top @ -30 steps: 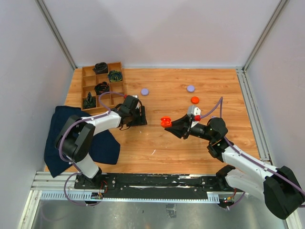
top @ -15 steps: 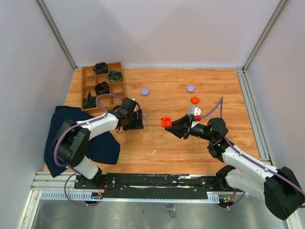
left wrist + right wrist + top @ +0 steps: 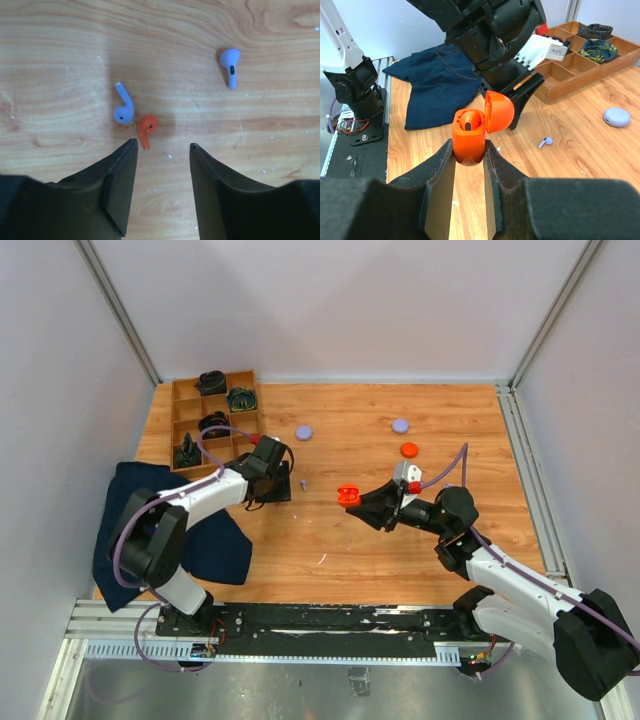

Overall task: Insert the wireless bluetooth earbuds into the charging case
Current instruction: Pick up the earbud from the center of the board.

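Observation:
In the left wrist view an orange-red earbud lies on the wood beside a lavender earbud. Another lavender earbud lies farther right. My left gripper is open just short of the orange-red one, with nothing between its fingers. My right gripper is shut on the orange charging case, held above the table with its lid swung open. One orange-red earbud sits in the case. From above, the case hangs right of the left gripper.
A wooden tray with black coiled bundles stands at the back left. A dark blue cloth lies at the left edge. Two lavender discs and an orange disc lie behind the arms.
My left gripper has drawn back to the left, uncovering a lavender earbud on the wood. The right arm and the case have stayed still.

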Robot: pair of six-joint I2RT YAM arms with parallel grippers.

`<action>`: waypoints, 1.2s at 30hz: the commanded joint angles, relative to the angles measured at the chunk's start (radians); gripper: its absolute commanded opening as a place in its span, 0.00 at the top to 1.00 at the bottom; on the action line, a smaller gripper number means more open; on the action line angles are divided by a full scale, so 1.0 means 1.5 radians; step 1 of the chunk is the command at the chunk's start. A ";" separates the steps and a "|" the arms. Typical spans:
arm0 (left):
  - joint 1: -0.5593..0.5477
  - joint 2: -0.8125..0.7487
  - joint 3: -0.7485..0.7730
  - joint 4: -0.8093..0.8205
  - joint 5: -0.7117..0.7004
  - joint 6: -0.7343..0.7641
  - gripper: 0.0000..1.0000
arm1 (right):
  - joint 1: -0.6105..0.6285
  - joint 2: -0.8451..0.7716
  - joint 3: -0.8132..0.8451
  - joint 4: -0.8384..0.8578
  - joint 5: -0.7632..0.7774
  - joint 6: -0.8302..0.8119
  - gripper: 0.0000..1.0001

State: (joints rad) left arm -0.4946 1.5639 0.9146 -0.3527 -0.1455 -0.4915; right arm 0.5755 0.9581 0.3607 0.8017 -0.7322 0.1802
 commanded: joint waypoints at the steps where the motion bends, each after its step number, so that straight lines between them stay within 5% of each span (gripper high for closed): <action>1: 0.008 0.046 0.043 -0.012 -0.039 0.022 0.51 | -0.010 -0.009 -0.006 0.010 0.004 -0.006 0.97; 36: 0.009 0.140 0.090 -0.085 -0.014 0.060 0.64 | -0.009 -0.007 -0.001 0.015 0.005 -0.003 0.97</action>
State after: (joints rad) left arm -0.4870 1.7390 1.0340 -0.4217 -0.1875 -0.4141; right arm 0.5755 0.9585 0.3603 0.7948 -0.7315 0.1799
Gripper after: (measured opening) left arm 0.367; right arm 0.263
